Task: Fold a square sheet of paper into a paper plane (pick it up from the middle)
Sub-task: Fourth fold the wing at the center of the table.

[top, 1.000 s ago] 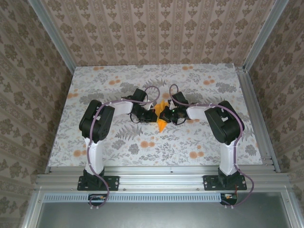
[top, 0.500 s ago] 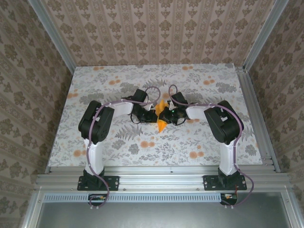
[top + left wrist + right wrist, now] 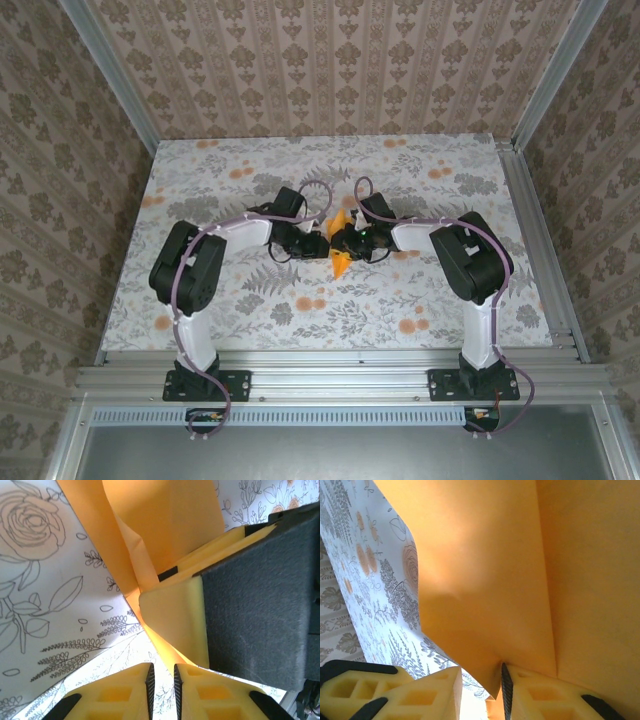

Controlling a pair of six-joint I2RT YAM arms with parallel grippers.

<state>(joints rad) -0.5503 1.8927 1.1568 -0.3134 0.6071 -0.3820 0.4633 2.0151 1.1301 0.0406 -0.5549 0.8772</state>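
The orange sheet of paper (image 3: 341, 264), creased into a wedge, stands up from the cloth at the table's middle between my two grippers. My left gripper (image 3: 321, 246) is just left of it. In the left wrist view its fingers (image 3: 162, 682) stand a narrow gap apart with only cloth between them, and the paper's (image 3: 165, 525) lower edge ends beside the right finger. My right gripper (image 3: 347, 243) is on the paper's right. Its jaws (image 3: 481, 687) are apart; the paper (image 3: 485, 570) hangs between them against the right pad (image 3: 505, 690), with cloth showing beside it.
The grey floral cloth (image 3: 250, 300) covers the table, with aluminium rails (image 3: 530, 240) at the sides and front. Patterned walls close in the back and both sides. The right gripper's yellow finger (image 3: 172, 625) sits right in front of my left gripper.
The left arm's elbow has swung out to the left and lower. Both grippers and the paper stay at about the same spot.
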